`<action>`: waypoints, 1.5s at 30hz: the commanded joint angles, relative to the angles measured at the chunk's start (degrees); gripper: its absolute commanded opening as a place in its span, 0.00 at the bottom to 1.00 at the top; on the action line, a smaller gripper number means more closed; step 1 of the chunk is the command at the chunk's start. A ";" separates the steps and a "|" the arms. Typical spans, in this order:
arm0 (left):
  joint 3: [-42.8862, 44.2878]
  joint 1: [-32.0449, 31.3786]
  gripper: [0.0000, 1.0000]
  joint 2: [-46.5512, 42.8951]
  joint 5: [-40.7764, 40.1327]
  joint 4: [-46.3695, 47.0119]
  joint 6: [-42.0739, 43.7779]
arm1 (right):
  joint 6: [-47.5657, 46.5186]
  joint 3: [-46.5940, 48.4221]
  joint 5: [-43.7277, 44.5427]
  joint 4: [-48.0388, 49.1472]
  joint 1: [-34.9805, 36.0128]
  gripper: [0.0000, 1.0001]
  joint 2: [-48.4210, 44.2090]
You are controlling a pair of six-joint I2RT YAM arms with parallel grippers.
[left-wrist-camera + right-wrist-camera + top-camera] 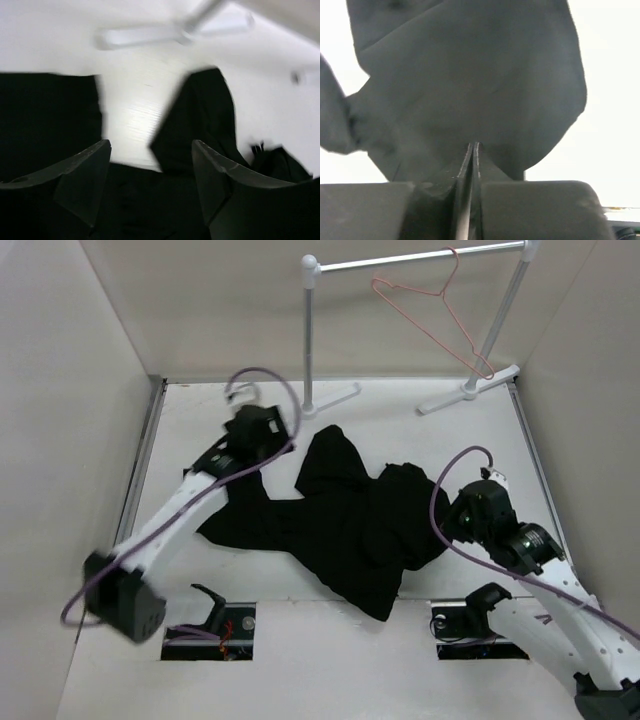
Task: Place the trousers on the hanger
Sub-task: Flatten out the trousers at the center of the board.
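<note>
The black trousers [340,520] lie crumpled across the middle of the white table. The pink-red wire hanger [440,315] hangs on the rail at the back right. My left gripper [268,435] is open and hovers over the trousers' left part; in the left wrist view [150,145] its jaws stand wide apart, with black fabric [200,115] below and between them. My right gripper [462,512] is at the trousers' right edge. In the right wrist view [472,145] its jaws are pressed together above the fabric [470,75].
The white-and-silver garment rail [410,258] stands at the back, its feet [330,400] on the table; one foot shows blurred in the left wrist view [150,35]. White walls enclose the left, right and back. Two cut-outs [210,630] lie by the arm bases.
</note>
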 commanded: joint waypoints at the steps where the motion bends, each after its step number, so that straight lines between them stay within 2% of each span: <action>1: 5.85 -6.68 0.68 15.48 4.51 6.78 8.75 | -0.62 -3.88 -2.98 3.92 -7.23 0.08 -0.33; 2: 8.31 -7.13 0.69 20.05 5.39 8.01 9.81 | -0.44 -4.76 -2.90 4.45 -9.44 0.12 -0.68; 3: 10.68 -6.96 0.70 24.36 5.92 9.06 10.08 | -0.18 -5.64 -2.20 4.63 -11.55 0.23 -0.94; 5: 15.96 -5.82 0.74 32.36 7.50 10.82 10.52 | 1.05 -6.61 0.08 4.02 -14.98 0.52 -1.65; 6: 19.03 -5.03 0.74 36.14 8.56 10.74 10.52 | 1.66 -6.79 1.14 3.84 -15.95 0.63 -2.35; 7: 21.58 -4.50 0.76 39.31 9.70 10.92 10.35 | 2.37 -6.79 1.93 3.67 -17.09 0.70 -2.35; 12: 33.19 -3.80 0.78 52.33 16.82 10.66 10.43 | 5.70 -10.21 0.89 4.63 -19.91 0.74 2.65; 14: 35.66 -3.88 0.71 55.68 17.53 9.78 10.43 | 6.85 -12.32 -0.86 7.87 -20.35 0.74 4.58; 15: 36.10 -3.88 0.62 56.65 17.36 9.43 10.52 | 7.12 -13.02 -1.57 10.15 -20.53 0.74 5.55; 17: 35.41 -3.27 0.36 57.10 15.43 9.51 10.26 | 7.56 -14.43 -3.50 16.47 -20.80 0.71 8.53; 18: 34.54 -2.75 0.24 56.49 14.38 9.60 10.08 | 7.47 -14.61 -4.82 19.72 -20.62 0.64 10.55; 19: 33.22 -2.22 0.15 55.18 13.15 9.86 9.73 | 7.12 -14.53 -5.44 22.36 -20.53 0.50 12.83; 21: 29.80 -0.99 0.07 50.79 11.21 10.91 9.47 | 6.51 -13.22 -5.01 25.19 -20.53 0.17 15.65; 22: 27.78 -0.29 0.05 47.81 9.81 11.61 9.46 | 5.63 -12.08 -3.09 25.55 -20.27 0.08 15.75; 23: 25.50 0.50 0.05 44.21 8.41 12.32 9.46 | 4.67 -10.67 -0.37 25.20 -19.22 0.04 15.32; 27: 17.14 4.28 0.04 28.48 2.60 13.91 9.46 | 1.68 0.12 9.91 14.25 -14.22 0.02 10.41; 31: 11.86 8.50 0.04 12.75 -3.11 13.12 9.90 | -1.05 12.07 15.99 2.21 -7.98 0.03 6.53; 39: 7.55 14.83 0.06 -4.32 -6.29 7.94 10.78 | -1.05 31.16 25.93 -18.20 0.56 0.03 1.08; 42: 4.48 17.03 0.06 -5.04 -5.50 7.40 10.78 | -5.69 31.98 24.01 -17.97 0.13 0.07 4.92; 45: 2.63 18.00 0.06 -1.28 -4.88 9.94 10.17 | -11.33 24.70 19.53 -5.79 -4.43 0.07 10.29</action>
